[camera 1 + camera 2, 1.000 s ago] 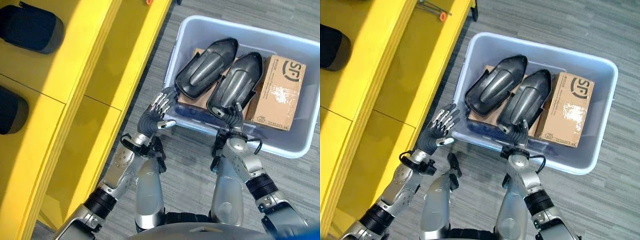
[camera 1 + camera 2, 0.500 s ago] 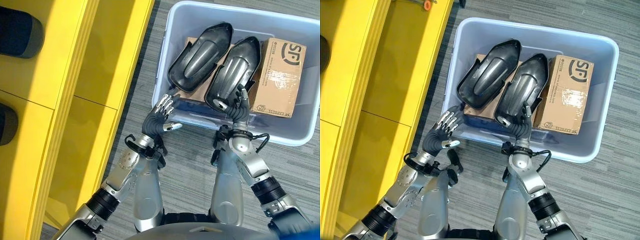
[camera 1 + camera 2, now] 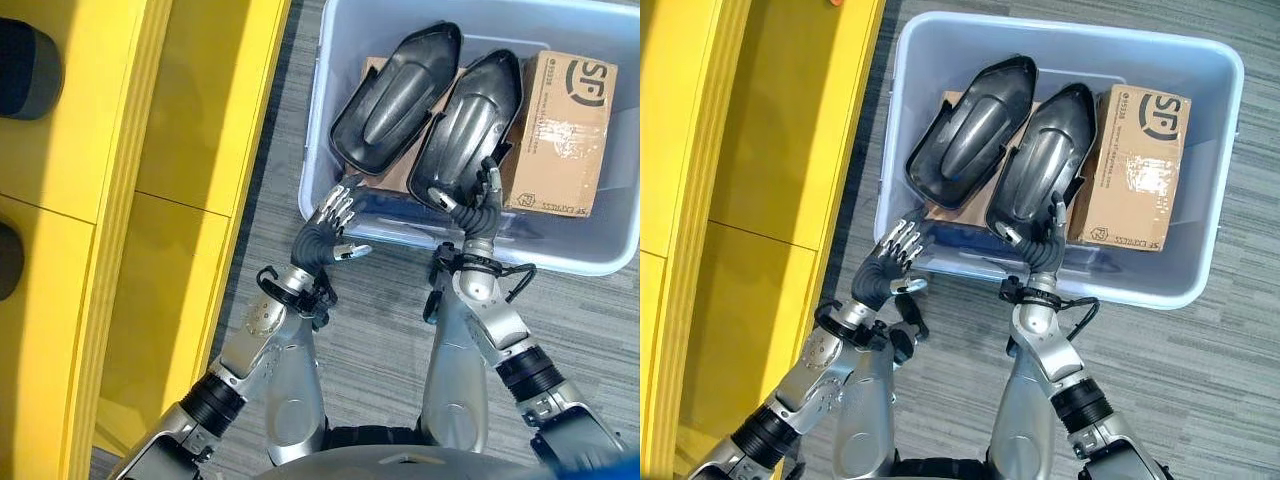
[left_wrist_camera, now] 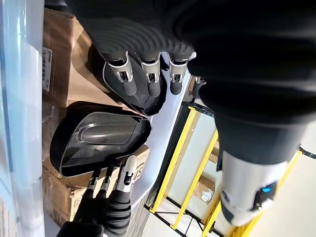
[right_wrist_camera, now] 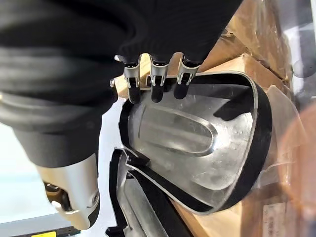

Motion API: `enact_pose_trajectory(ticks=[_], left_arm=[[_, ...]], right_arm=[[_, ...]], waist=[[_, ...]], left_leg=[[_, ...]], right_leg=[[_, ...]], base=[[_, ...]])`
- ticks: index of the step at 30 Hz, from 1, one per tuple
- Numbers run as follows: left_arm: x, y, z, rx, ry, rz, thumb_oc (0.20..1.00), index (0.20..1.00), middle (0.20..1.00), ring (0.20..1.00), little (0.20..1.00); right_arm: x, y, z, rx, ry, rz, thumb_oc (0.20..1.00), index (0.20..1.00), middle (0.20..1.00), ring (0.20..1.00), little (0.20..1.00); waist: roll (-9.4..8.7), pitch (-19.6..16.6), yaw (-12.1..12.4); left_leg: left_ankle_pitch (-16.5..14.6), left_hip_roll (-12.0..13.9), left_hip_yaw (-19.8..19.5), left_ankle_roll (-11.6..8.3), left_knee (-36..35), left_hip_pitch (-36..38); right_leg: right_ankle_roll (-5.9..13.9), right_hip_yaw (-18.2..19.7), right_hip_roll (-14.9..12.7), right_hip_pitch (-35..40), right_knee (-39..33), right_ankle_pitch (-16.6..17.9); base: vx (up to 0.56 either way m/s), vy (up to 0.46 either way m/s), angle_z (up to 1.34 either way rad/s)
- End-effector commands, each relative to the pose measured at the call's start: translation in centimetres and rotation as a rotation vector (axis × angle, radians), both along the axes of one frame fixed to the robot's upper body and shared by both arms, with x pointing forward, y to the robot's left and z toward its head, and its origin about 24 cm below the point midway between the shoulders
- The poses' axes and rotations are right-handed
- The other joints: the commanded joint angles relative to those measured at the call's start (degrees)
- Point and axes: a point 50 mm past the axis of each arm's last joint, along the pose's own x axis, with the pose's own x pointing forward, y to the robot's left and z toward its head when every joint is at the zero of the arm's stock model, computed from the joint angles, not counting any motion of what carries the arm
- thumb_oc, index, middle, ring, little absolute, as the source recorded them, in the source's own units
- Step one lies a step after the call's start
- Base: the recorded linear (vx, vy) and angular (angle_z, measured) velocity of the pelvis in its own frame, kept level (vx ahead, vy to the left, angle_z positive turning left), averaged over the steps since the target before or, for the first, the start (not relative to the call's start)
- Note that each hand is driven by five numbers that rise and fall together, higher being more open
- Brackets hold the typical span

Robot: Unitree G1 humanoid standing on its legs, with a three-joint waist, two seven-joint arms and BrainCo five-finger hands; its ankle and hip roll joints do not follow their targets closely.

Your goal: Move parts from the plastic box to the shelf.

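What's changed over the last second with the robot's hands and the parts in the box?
The right robot hand has stayed over the plastic box rim at the near end of the right-hand black part. The left robot hand has come up to the box's near wall, fingers open. Both black parts and the cardboard box stayed put.

Pale blue-grey translucent plastic box [image 3: 1210, 215]; two glossy black parts [image 3: 965, 135] [image 3: 1045, 165]; brown cardboard carton [image 3: 1135, 165], black print, at 3 o'clock; bright yellow shelf [image 3: 750, 150]; grey striped carpet [image 3: 1200, 380].

Two dark parts [image 3: 970, 130] and a cardboard box [image 3: 1132, 170] crowd the plastic box [image 3: 1225, 180], leaving open room only at its near side.
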Motion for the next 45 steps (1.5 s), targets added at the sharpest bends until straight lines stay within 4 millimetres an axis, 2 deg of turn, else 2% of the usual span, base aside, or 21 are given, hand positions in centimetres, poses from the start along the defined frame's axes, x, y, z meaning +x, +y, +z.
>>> enact_pose_trajectory(ticks=[1,4,10,15,18,29,39,45], left_arm=[[-1.7,-0.8,1.2,-0.039,-0.094,-0.039,1.000,1.000,1.000,1.000,1.000],[-1.7,-0.7,1.1,-0.036,-0.093,-0.021,1.000,1.000,1.000,1.000,1.000],[-1.6,-0.7,0.9,-0.034,-0.076,-0.023,1.000,1.000,1.000,1.000,1.000],[-1.6,-0.6,0.7,-0.054,-0.058,-0.041,1.000,1.000,1.000,1.000,1.000],[-1.4,-0.7,0.4,-0.069,-0.033,-0.037,1.000,1.000,1.000,1.000,1.000],[-1.3,-1.0,-0.3,-0.004,-0.027,-0.055,1.000,1.000,1.000,1.000,1.000],[-1.0,-1.1,-0.5,0.005,-0.028,-0.063,1.000,1.000,1.000,1.000,1.000],[-0.9,-1.4,-0.6,0.007,-0.022,-0.063,1.000,1.000,1.000,1.000,1.000]], right_arm=[[-1.1,0.2,2.1,0.022,-0.127,-0.003,1.000,1.000,1.000,1.000,1.000],[-1.3,0.1,1.9,0.041,-0.161,-0.022,1.000,1.000,1.000,1.000,1.000],[-1.9,0.2,3.4,0.027,-0.308,-0.034,1.000,1.000,1.000,1.000,1.000],[-2.2,0.1,3.9,0.011,-0.346,-0.045,1.000,1.000,1.000,1.000,1.000],[-2.7,0.9,5.1,-0.052,-0.456,-0.006,1.000,1.000,1.000,1.000,1.000],[-1.8,-0.1,2.9,0.060,-0.310,-0.054,1.000,1.000,1.000,1.000,1.000],[-1.6,-1.0,2.6,0.171,-0.335,-0.155,1.000,1.000,1.000,1.000,1.000],[-1.0,-1.0,1.9,0.178,-0.261,-0.159,1.000,1.000,1.000,1.000,1.000]], waist=[[2.24,-1.8,0.0],[2.34,-1.8,-0.2],[2.81,-1.8,-0.3],[2.98,-1.8,-0.6],[3.08,-1.8,-0.8],[3.47,-1.8,-1.2],[4.07,-1.8,-1.0],[4.70,-1.8,-1.0]], left_leg=[[1.3,-3.4,-2.6,0.11,-5.4,0.5],[1.1,-3.3,-2.3,0.32,-4.8,-0.4],[0.8,-3.7,-2.4,0.56,-4.1,-2.0],[0.5,-3.8,-2.2,0.76,-3.4,-3.4],[0.0,-3.8,-2.1,0.94,-2.4,-4.5],[-0.1,-4.0,-2.0,1.23,-1.8,-7.0],[0.0,-4.3,-1.9,1.57,-1.1,-9.6],[-0.2,-4.3,-2.0,1.89,0.2,-11.8]], right_leg=[[1.65,-1.3,1.3,0.3,9.7,-8.6],[1.52,-1.2,1.3,-0.7,10.0,-8.5],[1.34,-0.8,1.4,-2.4,10.7,-8.7],[1.37,-0.3,1.5,-4.0,11.2,-8.6],[1.29,0.2,1.7,-5.2,11.8,-8.7],[0.74,0.6,1.9,-8.0,12.5,-8.7],[0.56,0.8,1.6,-10.6,13.2,-8.5],[0.25,1.5,1.4,-13.1,14.9,-8.7]], base=[[0.02,0.038,-0.10],[0.01,0.020,-0.04],[0.00,0.000,0.00],[0.01,0.024,-0.08],[0.03,0.015,-0.07],[0.01,0.003,0.00],[0.01,0.003,-0.03],[0.01,0.025,-0.03]])
